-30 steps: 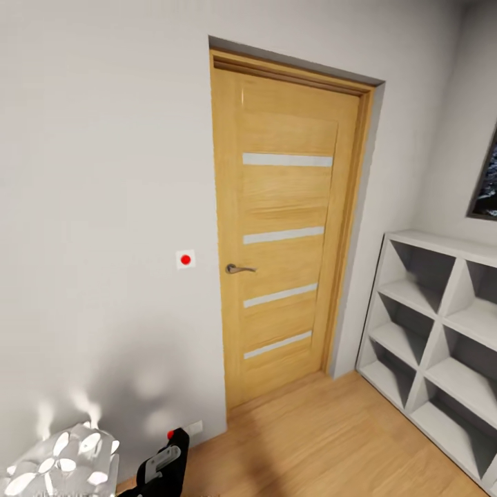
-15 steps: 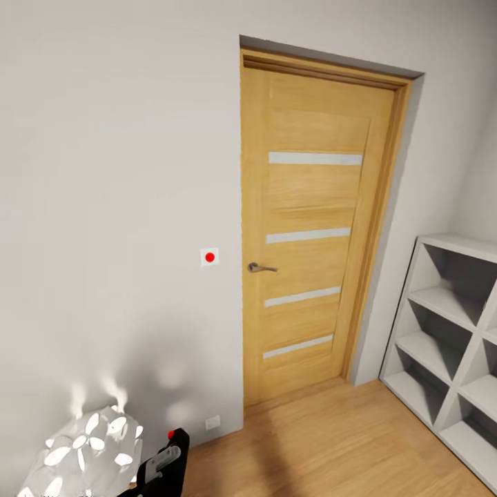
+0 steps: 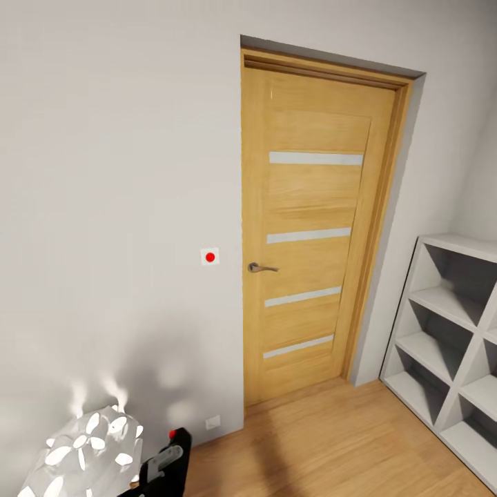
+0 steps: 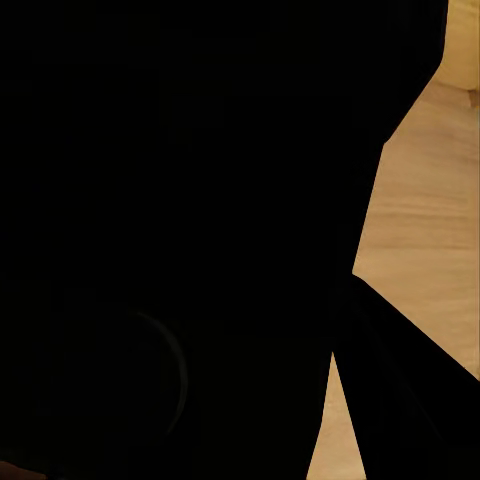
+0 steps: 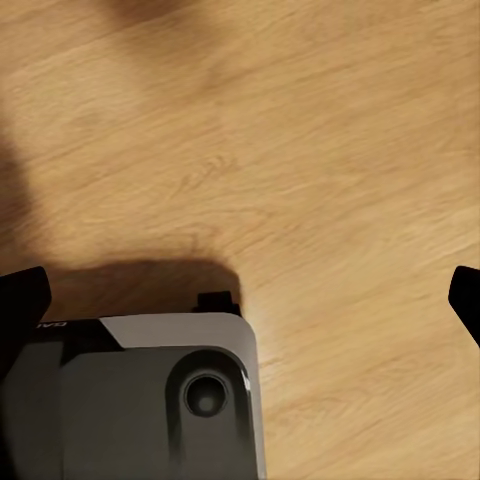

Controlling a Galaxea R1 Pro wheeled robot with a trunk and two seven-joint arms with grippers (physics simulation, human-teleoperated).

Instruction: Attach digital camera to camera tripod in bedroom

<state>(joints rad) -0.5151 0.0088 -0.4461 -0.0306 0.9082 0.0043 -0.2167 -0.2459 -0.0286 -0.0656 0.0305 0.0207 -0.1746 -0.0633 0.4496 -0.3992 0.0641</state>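
Observation:
The digital camera [image 3: 168, 461], a black body with a red round button on top, is at the bottom left of the head view, raised off the floor. A pale finger [image 3: 161, 460] of my left gripper lies across it. In the left wrist view a black mass [image 4: 180, 230] sits right against the lens, with wood floor beside it. My right gripper [image 5: 240, 295] hangs over the wood floor, its dark fingertips [image 5: 22, 300] far apart at the frame's edges with nothing between them. The camera tripod is out of view.
A shut wooden door [image 3: 314, 228] with a metal handle [image 3: 262, 267] is straight ahead in a white wall. A white cube shelf [image 3: 449, 345] stands at the right. A white petal lamp [image 3: 83, 449] glows at bottom left. My grey base [image 5: 150, 400] is below the right gripper.
The head view swung left between one second and half a second ago, so the door and shelf shifted right. Since then the picture has held still, and the digital camera stays at bottom left.

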